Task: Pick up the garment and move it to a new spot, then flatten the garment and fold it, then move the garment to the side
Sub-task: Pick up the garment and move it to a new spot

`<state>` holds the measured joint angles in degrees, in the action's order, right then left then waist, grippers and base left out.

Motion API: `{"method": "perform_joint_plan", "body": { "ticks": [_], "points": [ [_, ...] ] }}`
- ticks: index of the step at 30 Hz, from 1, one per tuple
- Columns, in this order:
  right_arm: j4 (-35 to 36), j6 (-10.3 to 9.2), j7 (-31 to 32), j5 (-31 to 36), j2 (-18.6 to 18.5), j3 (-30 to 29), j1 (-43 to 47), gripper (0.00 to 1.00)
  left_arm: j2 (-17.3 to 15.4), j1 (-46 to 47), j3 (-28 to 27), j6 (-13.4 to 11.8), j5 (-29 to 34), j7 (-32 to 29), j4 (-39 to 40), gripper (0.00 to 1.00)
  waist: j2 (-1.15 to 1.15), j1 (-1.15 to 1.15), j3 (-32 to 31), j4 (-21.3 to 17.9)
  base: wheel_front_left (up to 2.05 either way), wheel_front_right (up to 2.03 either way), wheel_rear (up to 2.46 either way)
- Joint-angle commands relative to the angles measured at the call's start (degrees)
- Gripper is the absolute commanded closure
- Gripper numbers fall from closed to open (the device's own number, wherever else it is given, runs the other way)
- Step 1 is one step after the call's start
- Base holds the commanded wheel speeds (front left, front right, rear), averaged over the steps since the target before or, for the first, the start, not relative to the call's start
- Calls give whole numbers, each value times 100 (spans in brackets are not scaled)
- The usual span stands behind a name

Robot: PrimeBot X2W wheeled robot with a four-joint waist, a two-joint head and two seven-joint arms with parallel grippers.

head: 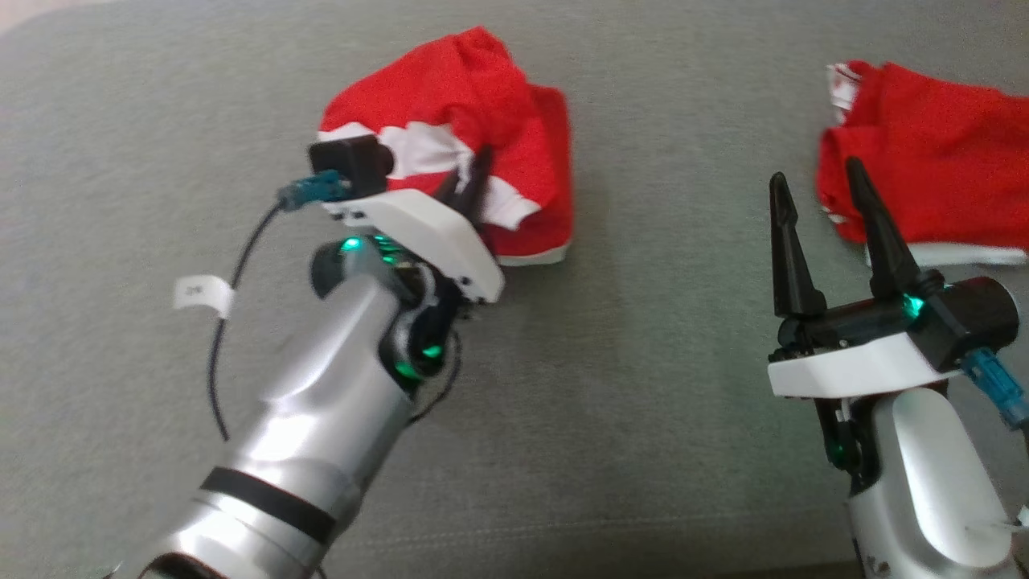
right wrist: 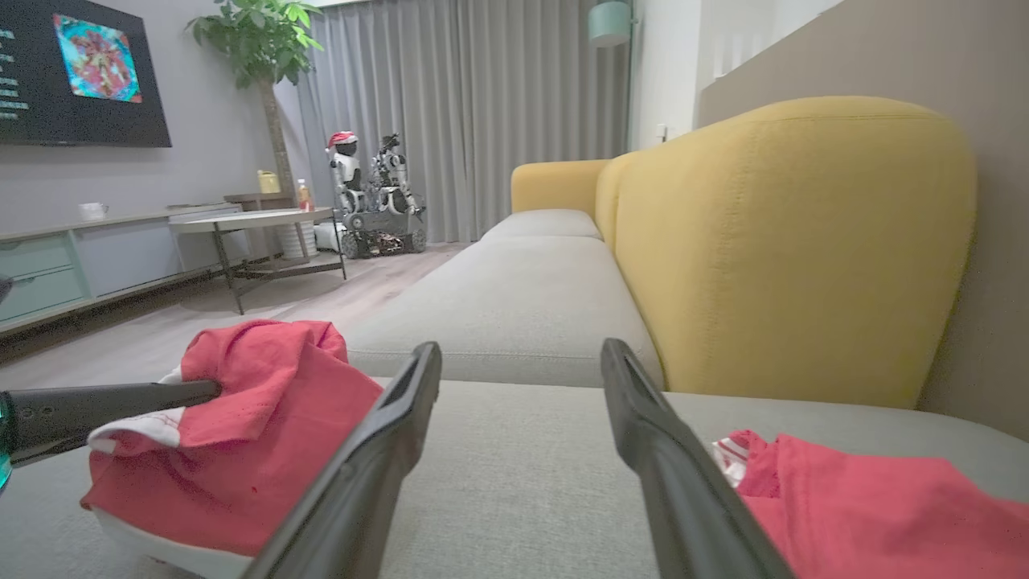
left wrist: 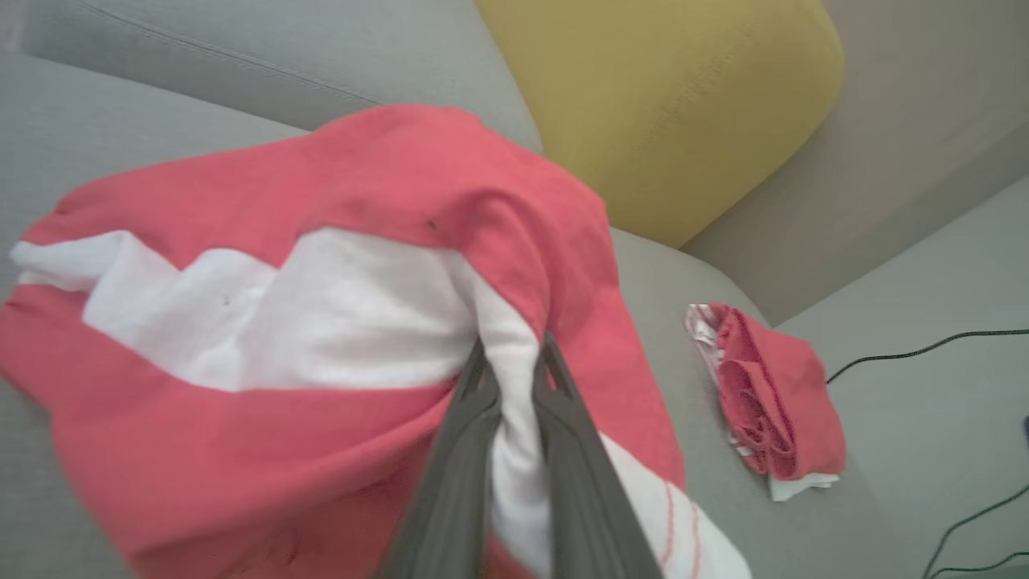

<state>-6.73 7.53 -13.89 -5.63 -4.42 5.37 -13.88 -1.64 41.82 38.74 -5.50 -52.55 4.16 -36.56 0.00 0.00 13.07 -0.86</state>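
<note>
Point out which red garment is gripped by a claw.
The bunched garment on the robot's left: the left claw pinches its white band. The other garment lies free beside the open right claw.

Red garment (head: pixel 466 88) with white band, crumpled heap on sofa seat (head: pixel 643 362).

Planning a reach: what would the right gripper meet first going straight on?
Likely the bare grey sofa seat; the right gripper points between the held garment and the second garment. Depth is unclear.
</note>
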Motion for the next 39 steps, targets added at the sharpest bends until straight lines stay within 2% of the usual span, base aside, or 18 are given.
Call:
{"method": "perform_joint_plan", "body": {
  "ticks": [1, 4, 9, 15, 16, 17, 18, 21, 26, 30, 32, 36, 39],
  "points": [
    [124, -4, -72, -66, 41, 154, -246, 0, -124, 271, 72, -198, -239, 146, 349, 100, 0, 0, 38, -254, 0, 0, 0],
    [66, -4, -90, -94, 69, 199, -295, 0, -124, 383, 534, -558, -611, 367, 557, 100, 0, 0, 89, -490, 0, 0, 0],
    [-1, -4, -105, -129, 106, 257, -395, 0, -124, 522, 1225, -996, -1192, 714, 574, 100, 0, 0, 224, -854, 0, 0, 0],
    [8, -4, -109, -174, 135, 339, -489, 0, -124, 709, 1895, -1295, -1644, 1000, 304, 100, 0, 0, 360, -1123, 0, 0, 0],
    [10, -4, -109, -178, 138, 345, -493, 0, -124, 734, 1990, -1319, -1714, 1019, 255, 87, 0, 0, 369, -1139, 0, 0, 0],
    [9, -4, -109, -180, 140, 348, -493, 0, -124, 756, 2096, -1336, -1777, 1031, 201, 29, 0, 0, 373, -1151, 0, 0, 0],
    [8, -4, -109, -180, 142, 348, -491, 0, -124, 770, 2215, -1337, -1848, 1037, 148, 0, 0, 0, 371, -1156, 0, 0, 0],
    [-9, -4, -110, -169, 147, 294, -464, 0, -124, 818, 2463, -1312, -2018, 1057, 27, 0, 0, 0, 331, -1095, 0, 0, 0],
    [-35, -4, -110, -125, 150, 222, -416, 0, -124, 859, 2532, -1262, -2139, 1077, -111, 0, 0, 0, 205, -884, 0, 0, 0],
    [-46, -4, -110, -69, 143, 108, -348, 0, -124, 893, 2208, -1178, -1848, 1081, -184, 0, 0, 0, 43, -541, 0, 0, 0],
    [-76, -4, -110, -37, 128, 50, -296, 0, -140, 864, 1975, -1044, -1525, 1082, -241, 0, 0, 0, -62, -373, 0, 0, 0],
    [-149, -4, -110, -2, 75, -94, -139, 0, -510, 672, 1426, -757, -794, 1083, -143, 0, 0, 0, -290, -22, 0, 0, 0],
    [-202, -4, -110, 17, 33, -197, -3, 0, -950, 418, 909, -689, -134, 1083, 243, 0, 0, 0, -432, 184, 0, 0, 0]
  ]
}}
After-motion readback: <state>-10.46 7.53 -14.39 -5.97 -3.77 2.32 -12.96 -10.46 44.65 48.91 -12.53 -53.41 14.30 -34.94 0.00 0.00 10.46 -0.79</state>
